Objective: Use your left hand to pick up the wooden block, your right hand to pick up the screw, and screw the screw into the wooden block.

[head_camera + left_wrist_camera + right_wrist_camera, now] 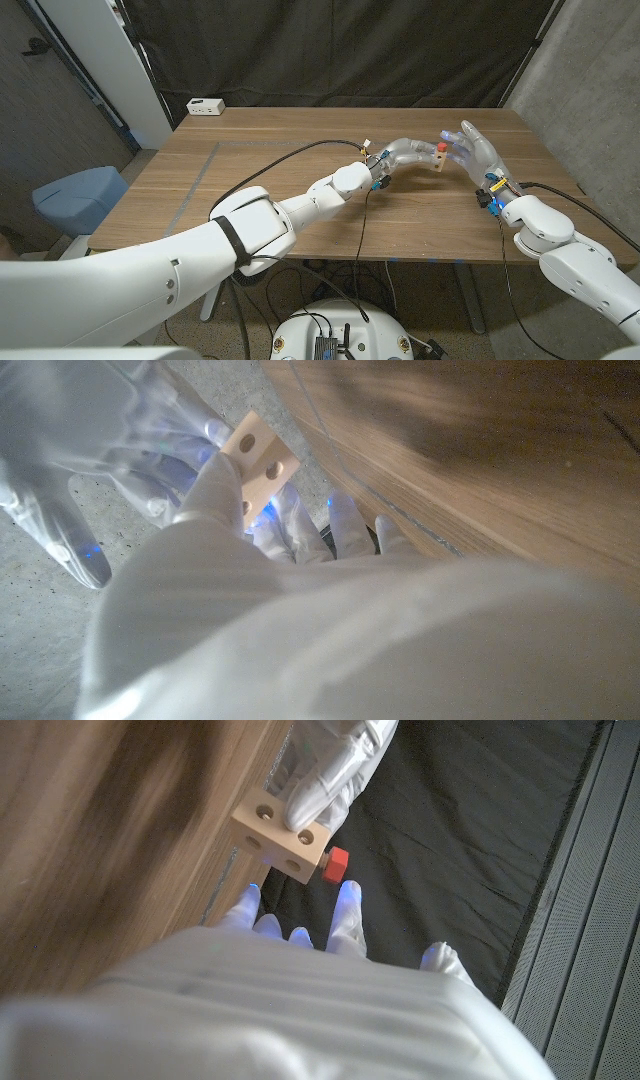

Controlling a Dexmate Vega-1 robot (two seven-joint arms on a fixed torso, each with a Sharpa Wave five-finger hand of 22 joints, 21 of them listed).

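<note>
the fingers (318,775) of the left hand (405,153) grasp the pale square wooden block with round holes (282,842), lifted over the brown wooden table (300,190). the small red screw (337,864) sits in the block's side, probably held steady for turning. beside the block, the right hand (478,150) is released, fingers spread.

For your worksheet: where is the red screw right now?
In the head view, the red screw sits in the wooden block, held by the left hand, just beside the right hand.

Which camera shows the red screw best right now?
The right wrist view: the red screw sticks out of the wooden block, sharp and unobstructed. The head view shows it small. I cannot make it out in the left wrist view.
</note>
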